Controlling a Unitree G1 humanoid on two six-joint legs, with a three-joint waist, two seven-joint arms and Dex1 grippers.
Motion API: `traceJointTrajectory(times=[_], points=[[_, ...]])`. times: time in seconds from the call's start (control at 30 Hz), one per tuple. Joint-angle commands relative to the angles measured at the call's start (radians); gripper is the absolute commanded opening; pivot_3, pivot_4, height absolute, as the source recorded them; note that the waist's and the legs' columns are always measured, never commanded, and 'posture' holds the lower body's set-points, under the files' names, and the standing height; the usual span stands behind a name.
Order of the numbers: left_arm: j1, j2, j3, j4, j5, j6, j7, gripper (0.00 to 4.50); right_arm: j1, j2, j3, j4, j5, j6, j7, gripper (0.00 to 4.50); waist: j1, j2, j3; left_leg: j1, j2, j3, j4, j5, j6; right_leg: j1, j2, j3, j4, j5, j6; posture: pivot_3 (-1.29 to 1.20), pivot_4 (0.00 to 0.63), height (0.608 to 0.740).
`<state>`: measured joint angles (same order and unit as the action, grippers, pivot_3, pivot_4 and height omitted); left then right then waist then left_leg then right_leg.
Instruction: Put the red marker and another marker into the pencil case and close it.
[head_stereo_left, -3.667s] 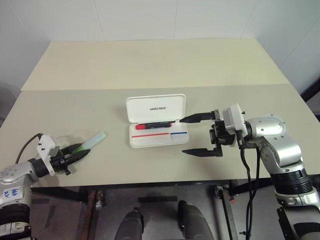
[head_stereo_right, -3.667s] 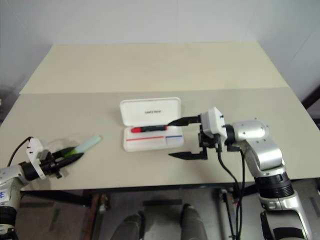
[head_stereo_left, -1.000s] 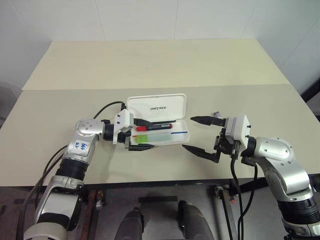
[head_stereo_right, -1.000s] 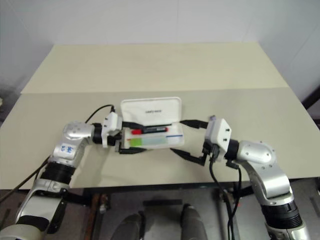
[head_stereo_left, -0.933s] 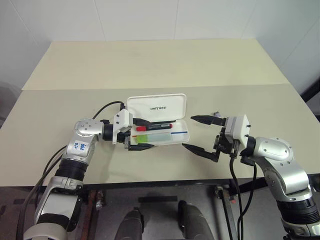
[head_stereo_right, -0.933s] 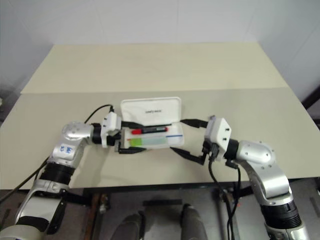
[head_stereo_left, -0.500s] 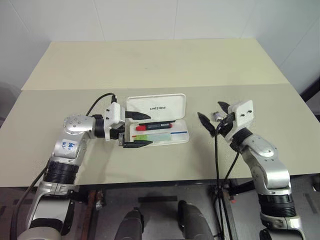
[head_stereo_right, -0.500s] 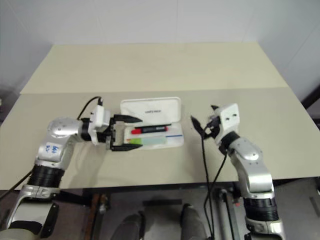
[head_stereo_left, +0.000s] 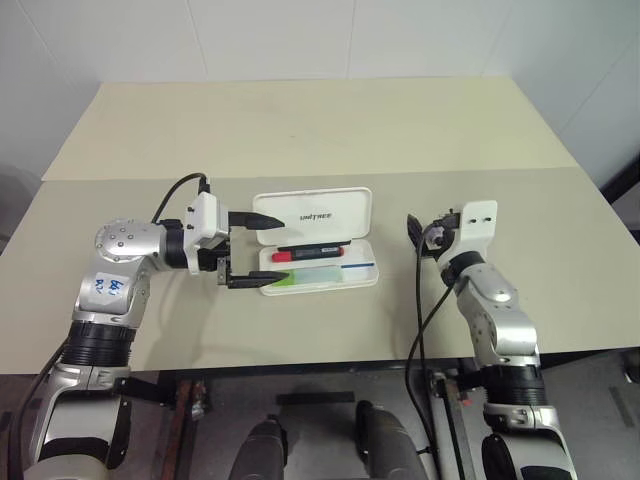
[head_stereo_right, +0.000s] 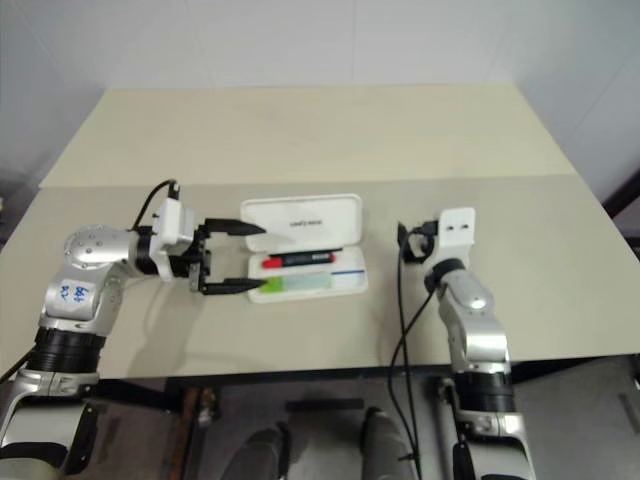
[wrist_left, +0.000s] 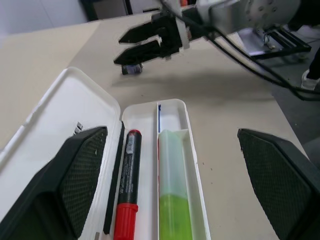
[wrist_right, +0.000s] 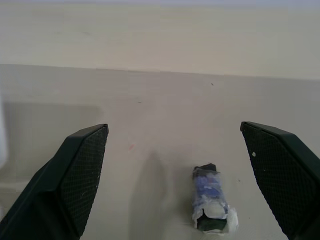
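Both grippers, left (head_stereo_left: 262, 250) and right (wrist_left: 145, 46), gape empty; pencil case (head_stereo_left: 330, 214) holds red marker (wrist_left: 127, 187), green marker (wrist_left: 173, 195).

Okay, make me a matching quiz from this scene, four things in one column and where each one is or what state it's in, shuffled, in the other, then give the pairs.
Column one:
1. red marker
2. green marker
3. pencil case
4. small grey piece

Column two:
A. lying on the bare table in front of the right gripper
B. open, lid laid back
C. in the case, in the slot nearest the lid
D. in the case, in the slot farther from the lid

Pairs: 1-C, 2-D, 3-B, 4-A
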<state>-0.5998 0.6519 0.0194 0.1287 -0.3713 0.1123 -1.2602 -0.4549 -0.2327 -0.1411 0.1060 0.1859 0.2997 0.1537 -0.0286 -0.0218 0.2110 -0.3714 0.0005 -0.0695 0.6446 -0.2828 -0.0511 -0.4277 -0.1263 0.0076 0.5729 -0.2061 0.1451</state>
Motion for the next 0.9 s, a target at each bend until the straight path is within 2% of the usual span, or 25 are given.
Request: traceJointTrajectory(times=[0.03,0.07,0.17,0.4,0.5,0.77,0.9], points=[[0.010,0.018,0.026,-0.050,-0.031,0.009,0.001,4.50,-0.018,0.013,-0.017,0.021,0.005,-0.034,-0.008,4.09,0.000,0.000,0.000,0.000,0.000,0.000,0.000,0.000,0.000,0.000,0.000,0.000,0.000,0.000,0.000,0.00,0.150,0.740],[0.015,0.018,0.027,-0.054,-0.032,0.010,0.002,4.50,-0.019,0.017,-0.012,0.027,0.006,-0.034,0.000,3.86,0.000,0.000,0.000,0.000,0.000,0.000,-0.001,0.000,0.000,0.000,0.000,0.000,0.001,0.000,0.000,0.00,0.150,0.740],[0.025,0.020,0.031,-0.059,-0.037,0.008,0.004,4.50,-0.018,0.024,0.002,0.028,0.001,-0.029,0.006,2.80,-0.002,0.000,0.000,0.000,0.000,0.000,-0.001,0.000,0.000,0.000,0.000,0.000,0.003,0.000,0.000,0.00,0.150,0.740],[0.034,0.023,0.037,-0.065,-0.040,0.009,0.010,4.50,-0.016,0.020,0.024,0.021,-0.012,-0.020,0.009,0.14,-0.001,0.000,0.000,-0.001,0.000,0.000,-0.001,0.000,0.001,0.000,0.000,0.000,0.002,0.000,0.000,0.00,0.150,0.740],[0.034,0.020,0.036,-0.065,-0.041,0.008,0.012,4.50,-0.025,0.009,0.036,0.014,-0.020,-0.022,0.028,0.03,-0.002,0.000,0.000,0.000,0.000,0.000,-0.001,0.000,0.001,0.000,0.000,0.000,0.002,0.000,0.000,0.00,0.150,0.740],[0.027,0.009,0.029,-0.046,-0.036,-0.007,0.010,4.50,-0.043,-0.091,0.093,-0.052,0.007,0.003,0.237,0.03,-0.001,0.000,0.000,-0.001,0.000,0.000,-0.001,0.000,0.001,0.000,0.000,0.000,0.002,0.000,0.000,0.00,0.150,0.740],[0.032,0.005,0.029,-0.047,-0.035,-0.011,0.014,4.50,-0.052,-0.128,0.076,-0.059,0.009,0.012,0.257,0.03,0.000,0.000,0.000,-0.001,0.000,0.000,-0.001,0.000,0.001,0.000,0.000,0.000,0.001,0.000,0.000,0.00,0.150,0.740]])
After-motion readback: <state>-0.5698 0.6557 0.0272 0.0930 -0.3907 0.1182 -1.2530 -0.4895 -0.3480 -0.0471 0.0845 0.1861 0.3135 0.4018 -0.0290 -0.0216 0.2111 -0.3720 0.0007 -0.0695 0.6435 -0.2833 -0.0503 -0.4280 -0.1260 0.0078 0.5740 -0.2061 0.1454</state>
